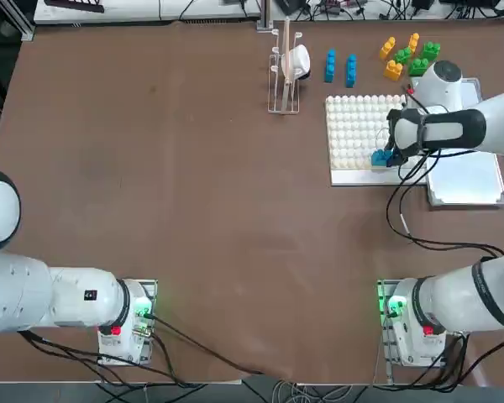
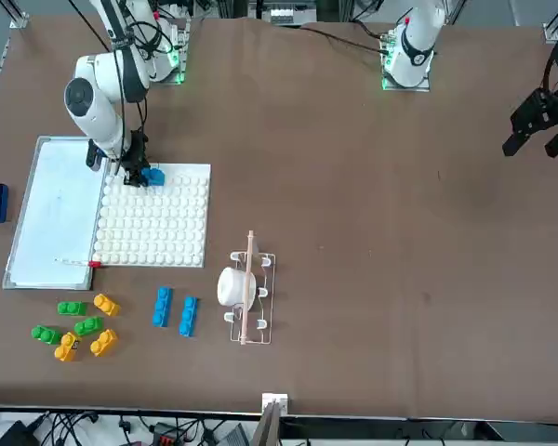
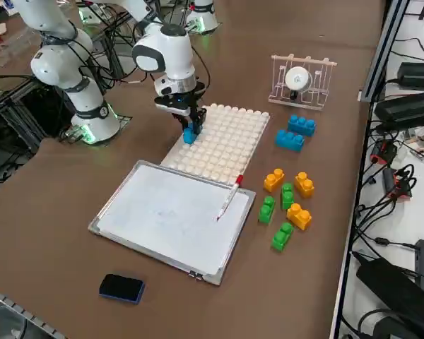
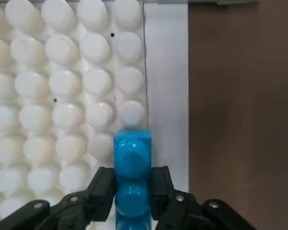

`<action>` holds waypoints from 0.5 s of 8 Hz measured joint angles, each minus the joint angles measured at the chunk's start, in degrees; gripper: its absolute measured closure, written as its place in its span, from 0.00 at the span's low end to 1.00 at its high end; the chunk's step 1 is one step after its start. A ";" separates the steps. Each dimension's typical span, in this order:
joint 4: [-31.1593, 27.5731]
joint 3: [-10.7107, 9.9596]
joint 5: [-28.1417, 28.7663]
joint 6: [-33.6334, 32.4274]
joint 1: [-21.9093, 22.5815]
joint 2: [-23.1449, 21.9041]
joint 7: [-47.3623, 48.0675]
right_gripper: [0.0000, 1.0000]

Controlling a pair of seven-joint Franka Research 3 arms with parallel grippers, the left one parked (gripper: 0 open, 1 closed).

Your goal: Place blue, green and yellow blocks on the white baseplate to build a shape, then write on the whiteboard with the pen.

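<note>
Right gripper (image 4: pixel 132 191) is clamped on a blue block (image 4: pixel 132 165), fingers (image 4: pixel 102 189) pinching its two long sides, jaws only partly apart. Block sits down on the white baseplate (image 1: pixel 357 126) at the robot-side edge row, about midway along it. In the top view, its long axis runs roughly 9-to-3 along that edge. Pen (image 3: pixel 228 198) lies on the whiteboard's far edge, red end toward the baseplate. From the plate in the top view, two blue blocks (image 1: pixel 340 67) lie at 12 and the green and yellow blocks (image 1: pixel 407 57) at 1, loose on the desk (image 1: pixel 168 185).
</note>
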 joint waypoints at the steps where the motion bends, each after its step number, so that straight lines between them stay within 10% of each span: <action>1: 0.07 0.04 0.00 0.32 0.02 0.42 -0.01 0.59; 4: 0.07 0.02 -0.16 1.07 0.03 1.17 -0.25 0.59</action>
